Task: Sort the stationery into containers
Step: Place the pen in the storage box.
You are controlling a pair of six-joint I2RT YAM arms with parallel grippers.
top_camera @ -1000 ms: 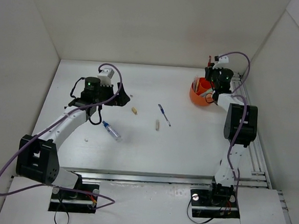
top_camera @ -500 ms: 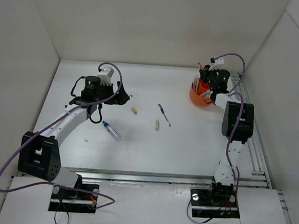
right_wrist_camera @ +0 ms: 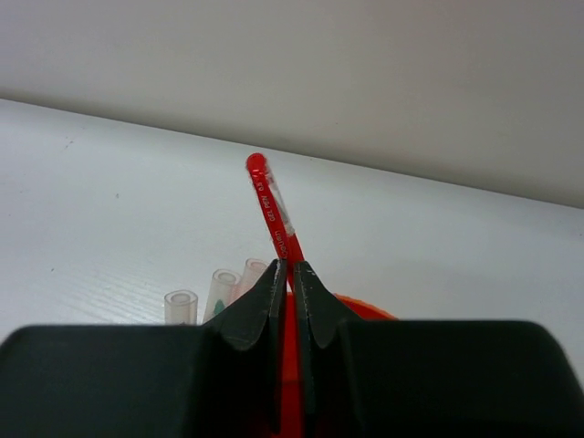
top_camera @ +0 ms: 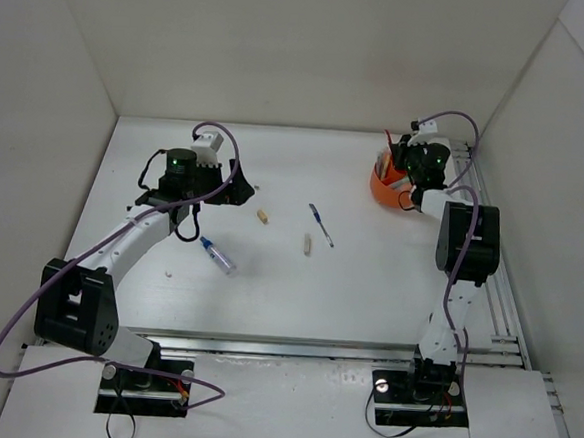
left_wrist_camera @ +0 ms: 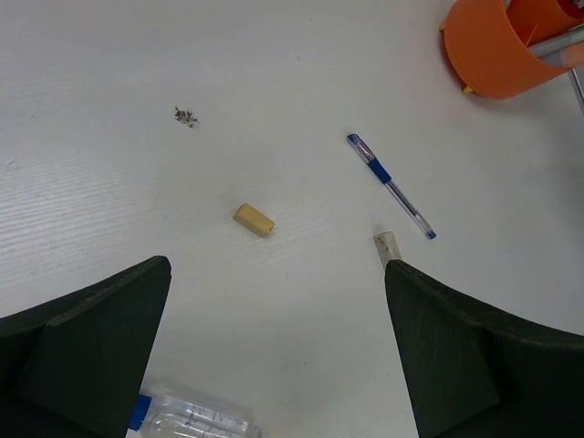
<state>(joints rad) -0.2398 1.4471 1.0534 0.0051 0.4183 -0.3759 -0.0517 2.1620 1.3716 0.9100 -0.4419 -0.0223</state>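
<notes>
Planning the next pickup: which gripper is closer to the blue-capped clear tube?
Left. The left gripper hangs open just beyond the tube; the right gripper is far across the table above the orange pot, shut on a red pen.

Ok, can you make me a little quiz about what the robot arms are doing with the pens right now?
1. True or false: the left gripper is shut.
2. What does the right gripper pinch? A. slim red pen B. ruler C. scissors
3. Which loose item lies nearest the round orange plastic pot?

Key: 1. False, it is open. 2. A. 3. The slim blue pen.
</notes>
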